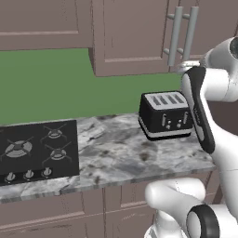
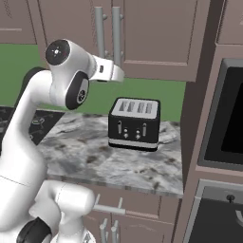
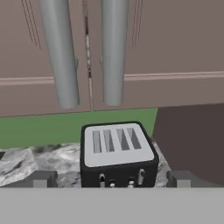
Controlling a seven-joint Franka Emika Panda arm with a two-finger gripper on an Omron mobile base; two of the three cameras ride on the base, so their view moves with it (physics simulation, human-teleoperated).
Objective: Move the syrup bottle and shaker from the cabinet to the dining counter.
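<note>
Kitchen wall: cabinet above green backsplash, doors closed, two grey bar handles side by side. Gripper just before handles, jaws released, grasping nothing. Below: black toaster on marbled counter.

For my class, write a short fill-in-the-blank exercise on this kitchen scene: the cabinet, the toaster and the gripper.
1. Both doors of the cabinet are ____.
2. The toaster has ____ slots on top.
3. The gripper hangs with its jaws ____, holding nothing.
4. The toaster stands on the marbled counter, to the right of the ____.

Missing words: shut; four; open; stove
</note>
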